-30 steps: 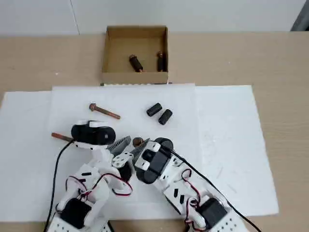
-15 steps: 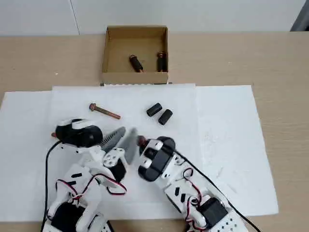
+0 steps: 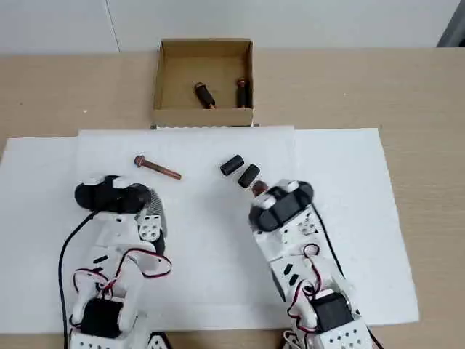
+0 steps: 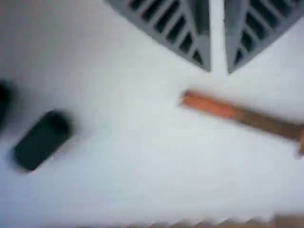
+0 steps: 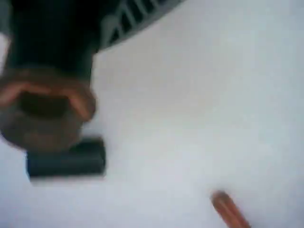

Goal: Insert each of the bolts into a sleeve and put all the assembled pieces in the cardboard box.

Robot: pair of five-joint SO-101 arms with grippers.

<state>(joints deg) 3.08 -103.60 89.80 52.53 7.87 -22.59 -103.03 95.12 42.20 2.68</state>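
Note:
My right gripper point(image 3: 263, 193) is shut on a black sleeve with a bolt in it point(image 5: 45, 95), the copper head point(image 3: 259, 188) pointing toward the box. It hovers right beside two loose black sleeves, one point(image 3: 232, 165) farther back and one point(image 3: 248, 175) nearer. A loose bolt point(image 3: 156, 167) lies on the white paper to their left. My left gripper point(image 4: 217, 52) hangs just short of that bolt point(image 4: 237, 114), its fingers point(image 4: 190, 33) nearly together with nothing between them. The cardboard box point(image 3: 166, 73) at the back holds two assembled pieces point(image 3: 204, 94).
White paper point(image 3: 349, 218) covers the table's middle, with bare wood around it. The left arm point(image 3: 112, 196) stands at the paper's left, the right arm point(image 3: 290, 218) at its centre right. Open paper lies between the two arms.
The two grippers, which met at the paper's middle, have parted. The left let go, drew back left and closed. The right carried the assembled piece up and to the right, toward the loose sleeves.

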